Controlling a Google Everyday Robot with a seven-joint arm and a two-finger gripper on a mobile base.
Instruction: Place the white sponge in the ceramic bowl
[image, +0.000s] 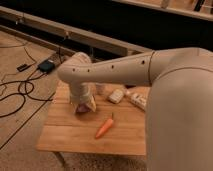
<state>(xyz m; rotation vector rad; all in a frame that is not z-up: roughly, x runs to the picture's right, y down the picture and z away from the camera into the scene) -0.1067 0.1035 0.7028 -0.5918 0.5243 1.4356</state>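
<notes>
The white sponge (116, 95) is a small off-white block lying on the wooden table (65, 132), right of the gripper. The ceramic bowl (86, 109) shows only as a dark maroon sliver, mostly hidden beneath the gripper. My gripper (84, 102) hangs down from the pale arm (115, 67), which reaches in from the right. It is directly over the bowl, about a hand's width left of the sponge.
An orange carrot (104, 127) lies in front of the gripper. A longer pale lumpy object (137, 100) lies right of the sponge, and a pale cup (100, 89) stands behind the gripper. Black cables (15, 95) and a small dark box (46, 65) lie on the floor at left.
</notes>
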